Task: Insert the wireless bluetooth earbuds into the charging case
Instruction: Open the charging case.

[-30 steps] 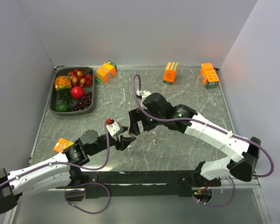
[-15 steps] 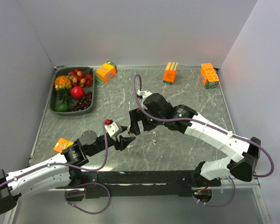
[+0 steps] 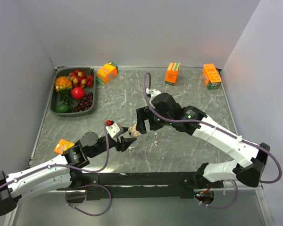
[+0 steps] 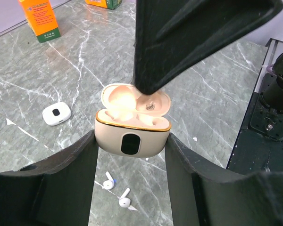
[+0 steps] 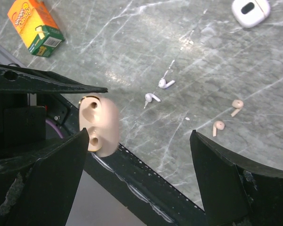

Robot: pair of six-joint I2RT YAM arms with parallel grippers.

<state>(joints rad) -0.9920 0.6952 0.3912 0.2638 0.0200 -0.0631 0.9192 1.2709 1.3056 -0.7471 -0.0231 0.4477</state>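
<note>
A fruit tray (image 3: 52, 102) sits at the far left, near the back of the table (image 3: 188, 155). An orange box (image 3: 63, 146) lies close to the left arm.

The left gripper (image 3: 128, 138) is clamped on the tan case (image 3: 133, 133). It has one finger on each side and holds the case up off the table. In the left wrist view the case (image 4: 132, 143) has its lid open and tipped back. Its dark spot faces the camera.

The right gripper (image 3: 142, 123) is just beside the case. Its fingers are wide apart and nothing is between them (image 5: 139, 141). One black finger (image 4: 179, 42) points down at the open lid. I cannot tell if it touches. Something small sits inside the case by that tip, but it is too small to name.

Two white earbuds (image 4: 117, 190) lie on the table under the case, close to each other. A white case (image 4: 56, 113) lies shut on the table, well apart from them. In the right wrist view two tan earbuds (image 5: 227, 116) lie near each other, a little way from the white pair.

Three more boxes stand along the back of the table: one near the tray (image 3: 107, 72), one in the middle (image 3: 172, 73) and one at the far right (image 3: 211, 76).
</note>
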